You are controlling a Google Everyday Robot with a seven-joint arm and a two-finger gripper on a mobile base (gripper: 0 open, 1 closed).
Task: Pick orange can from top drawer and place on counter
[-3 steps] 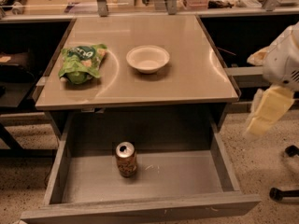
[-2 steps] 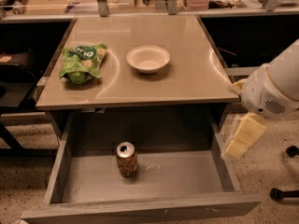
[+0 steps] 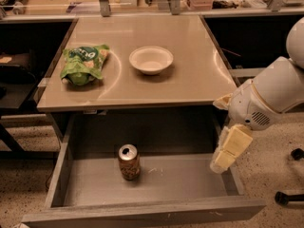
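Note:
The orange can (image 3: 129,162) stands upright on the flat bottom of the open top drawer (image 3: 180,182), left of its middle. The drawer is pulled out below the beige counter (image 3: 166,87). My gripper (image 3: 223,158), cream-coloured at the end of a white arm, hangs over the drawer's right wall, well to the right of the can and not touching it. It holds nothing that I can see.
A white bowl (image 3: 151,60) and a green snack bag (image 3: 84,63) lie on the counter. Dark shelving flanks the counter on both sides. Chair casters (image 3: 287,196) stand on the speckled floor at the right.
My arm has moved left and down, bringing the gripper from beside the counter's right edge to the drawer's right wall. The can, bowl and bag have not moved.

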